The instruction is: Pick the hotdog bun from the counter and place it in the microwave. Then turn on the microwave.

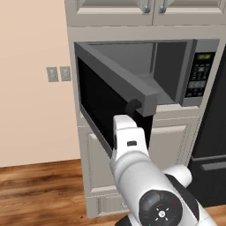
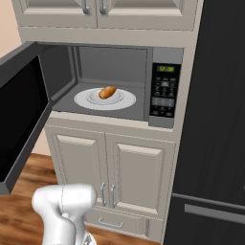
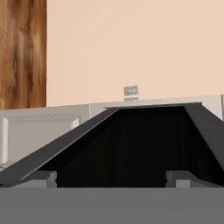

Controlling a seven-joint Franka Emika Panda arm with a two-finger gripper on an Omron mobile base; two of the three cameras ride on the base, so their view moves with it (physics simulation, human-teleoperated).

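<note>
— So what are the fingers (image 3: 41, 178) doing?
— Standing wide apart, gripping nothing, low in the hand view, facing the door (image 3: 144, 144).
— Why there?
— Likely lining up to push it shut.
— And the bun (image 2: 107, 92)?
— Lying on the plate (image 2: 86, 99) inside the microwave (image 2: 165, 57), upper centre of the right view, awaiting power.

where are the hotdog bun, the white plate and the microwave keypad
hotdog bun (image 2: 107, 92), right base view, middle of the roll
white plate (image 2: 127, 101), right base view, bare rim right of the bun
microwave keypad (image 2: 165, 93), right base view, button block under the green display
</note>
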